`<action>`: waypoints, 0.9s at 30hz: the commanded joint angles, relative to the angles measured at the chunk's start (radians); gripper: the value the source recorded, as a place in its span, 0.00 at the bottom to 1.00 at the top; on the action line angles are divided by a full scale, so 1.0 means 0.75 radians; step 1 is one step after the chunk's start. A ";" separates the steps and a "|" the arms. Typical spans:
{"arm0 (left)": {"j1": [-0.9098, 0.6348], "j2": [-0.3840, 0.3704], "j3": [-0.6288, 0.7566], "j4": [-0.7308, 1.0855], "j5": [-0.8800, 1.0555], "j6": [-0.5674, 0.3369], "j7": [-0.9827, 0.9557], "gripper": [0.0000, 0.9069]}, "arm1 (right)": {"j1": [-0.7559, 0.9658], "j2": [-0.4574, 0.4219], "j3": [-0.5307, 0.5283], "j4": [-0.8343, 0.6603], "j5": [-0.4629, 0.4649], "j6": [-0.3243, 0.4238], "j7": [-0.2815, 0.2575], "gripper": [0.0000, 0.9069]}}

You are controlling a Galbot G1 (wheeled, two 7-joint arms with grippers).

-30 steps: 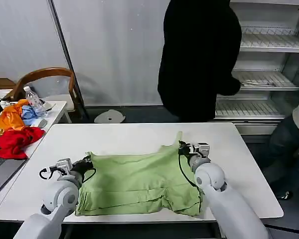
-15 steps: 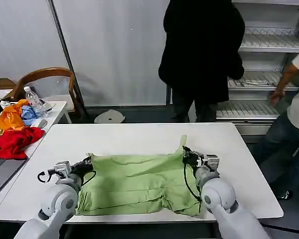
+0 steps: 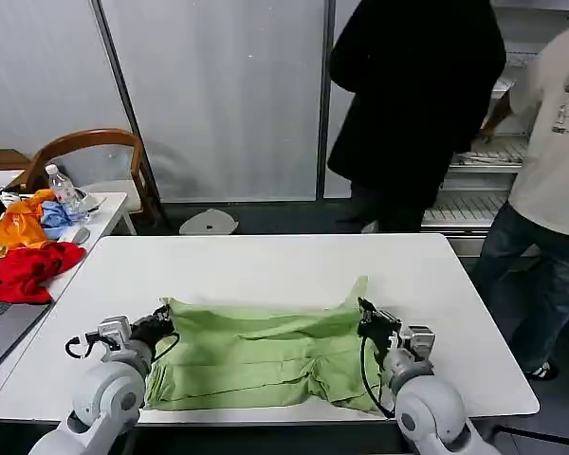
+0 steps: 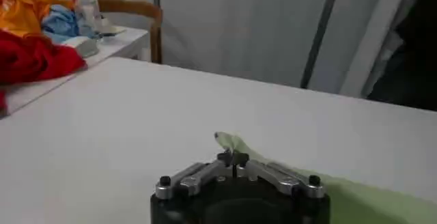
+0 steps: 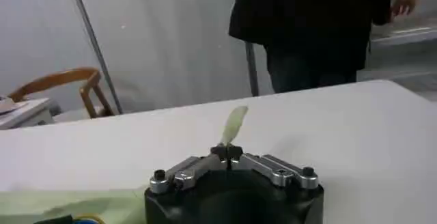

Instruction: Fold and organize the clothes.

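Observation:
The light green T-shirt (image 3: 266, 355) lies partly folded on the white table (image 3: 266, 265), its print hidden. My left gripper (image 3: 159, 322) is shut on the shirt's far left corner, and the pinched green cloth (image 4: 235, 147) pokes out past the gripper (image 4: 233, 158). At the far right corner my right gripper (image 3: 368, 320) is shut on the shirt too, with a thin tip of fabric (image 5: 234, 124) standing up above the gripper (image 5: 226, 153). Both hold the far edge well above the table, over the front layers.
A pile of red, orange and blue garments (image 3: 28, 248) and a water bottle (image 3: 63, 190) sit on a side table at the left, by a wooden chair (image 3: 85, 152). Two people (image 3: 427, 104) stand by shelves beyond the table's far right.
Both grippers have drawn the shirt's far edge toward the front of the table, so the fold lies narrower. The person in black behind has shifted right, the one in the white shirt left.

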 commanded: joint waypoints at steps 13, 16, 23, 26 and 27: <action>0.191 0.024 -0.079 -0.153 0.001 -0.014 -0.056 0.02 | -0.158 0.023 0.043 0.122 -0.026 0.033 0.046 0.00; 0.218 0.023 -0.086 -0.177 0.002 -0.016 -0.060 0.01 | -0.169 0.031 0.043 0.134 -0.031 0.039 0.056 0.00; 0.265 -0.001 -0.077 -0.204 0.018 -0.026 -0.057 0.01 | -0.196 0.069 0.024 0.149 -0.074 0.060 0.103 0.00; 0.277 -0.004 -0.075 -0.207 0.022 -0.032 -0.056 0.01 | -0.213 0.082 0.017 0.156 -0.099 0.073 0.116 0.00; 0.279 -0.004 -0.075 -0.207 0.022 -0.033 -0.056 0.01 | -0.219 0.085 0.014 0.157 -0.107 0.076 0.120 0.00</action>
